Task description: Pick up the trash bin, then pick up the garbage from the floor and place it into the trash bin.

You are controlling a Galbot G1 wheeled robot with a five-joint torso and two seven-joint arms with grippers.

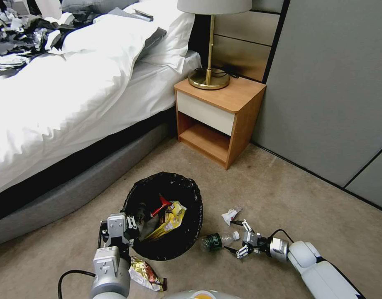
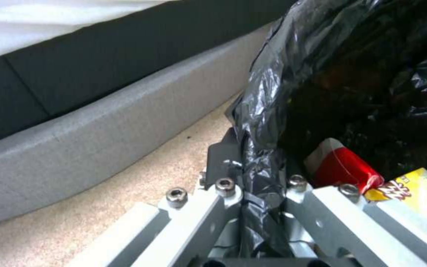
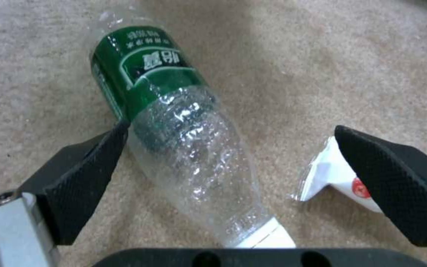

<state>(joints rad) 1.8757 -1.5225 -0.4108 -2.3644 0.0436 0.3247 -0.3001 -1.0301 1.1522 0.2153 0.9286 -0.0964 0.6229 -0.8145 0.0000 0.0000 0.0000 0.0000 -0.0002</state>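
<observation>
The trash bin (image 1: pixel 174 245), lined with a crinkled black bag, stands on the carpet in front of me. My left gripper (image 1: pixel 131 226) is shut on its left rim, and the liner (image 2: pixel 258 178) is pinched between the fingers. A red packet (image 2: pixel 342 167) and a yellow wrapper (image 1: pixel 171 219) lie inside. To the bin's right a clear green-labelled bottle (image 1: pixel 217 241) lies on the floor. My right gripper (image 1: pixel 234 236) is open around its cap end, and the pads (image 3: pixel 85 174) straddle the bottle (image 3: pixel 184 129) without touching it. A red-white packet (image 1: pixel 230 215) lies just beyond.
A shiny snack wrapper (image 1: pixel 146 274) lies on the carpet beside my left arm. The bed (image 1: pixel 54 104) with its grey base runs along the left. A wooden nightstand (image 1: pixel 218 118) with a brass lamp (image 1: pixel 209 74) stands behind the bin, and a grey wall (image 1: pixel 332 91) is to the right.
</observation>
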